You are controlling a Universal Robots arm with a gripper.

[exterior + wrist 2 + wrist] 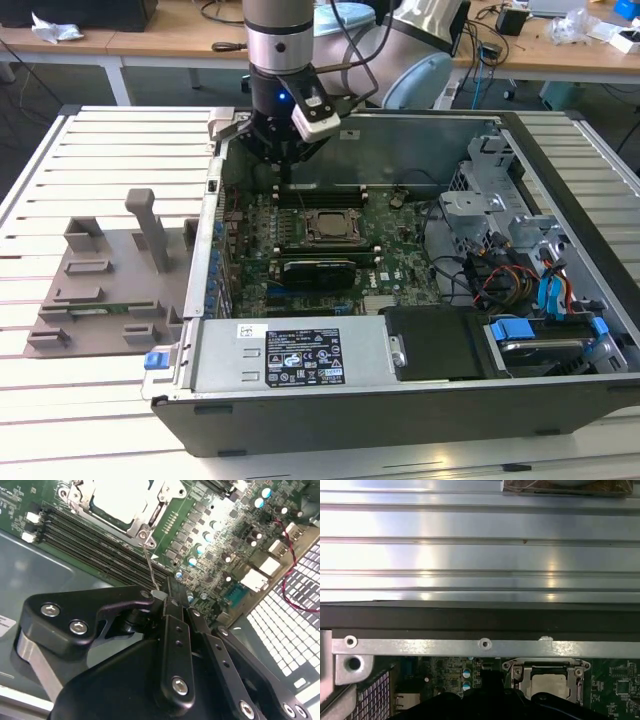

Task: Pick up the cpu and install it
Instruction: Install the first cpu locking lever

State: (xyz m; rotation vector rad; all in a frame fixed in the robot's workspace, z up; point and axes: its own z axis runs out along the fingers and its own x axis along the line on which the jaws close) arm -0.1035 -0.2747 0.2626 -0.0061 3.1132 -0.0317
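One arm with its gripper hangs over the far part of an open computer case, above the green motherboard, in the exterior view. The cpu lies seated in the socket frame at the board's middle, its pale metal top facing up; it sits nearer the camera than the gripper and apart from it, with nothing touching it. In the second wrist view the gripper shows its black fingers drawn close together, nothing clamped between them, the tips poised over the memory slots just beside the socket. There the cpu appears bright and square, beyond the fingertips. In the first wrist view the cpu rests within its metal frame, below the case's rim and the slatted table. Beside the case, on the exterior view's left, stands a grey fixture tray.
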